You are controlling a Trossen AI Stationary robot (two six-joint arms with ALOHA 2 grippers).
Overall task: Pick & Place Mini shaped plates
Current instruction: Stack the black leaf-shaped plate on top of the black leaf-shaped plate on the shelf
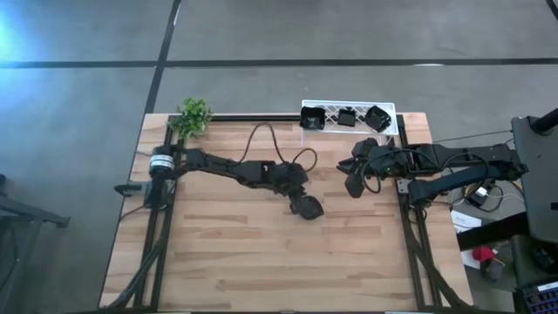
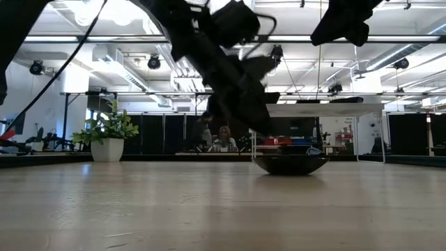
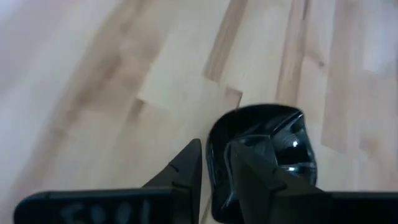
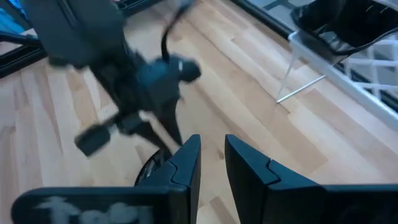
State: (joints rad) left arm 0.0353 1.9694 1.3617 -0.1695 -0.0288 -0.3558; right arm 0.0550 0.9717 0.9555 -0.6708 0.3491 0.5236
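Plate below the left gripper's tips, mid-table

The left gripper (image 3: 214,171) is above the black plate (image 3: 261,149) resting on the table (image 1: 227,253), jaws parted (right gripper (image 4: 211,158), slightly open and empty, hovers farther off).

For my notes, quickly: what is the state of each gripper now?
Left gripper: open above the black plate on the table.
Right gripper: open, holding nothing.

The left gripper (image 3: 214,171) hides part of the plate's (image 3: 273,134) rim.
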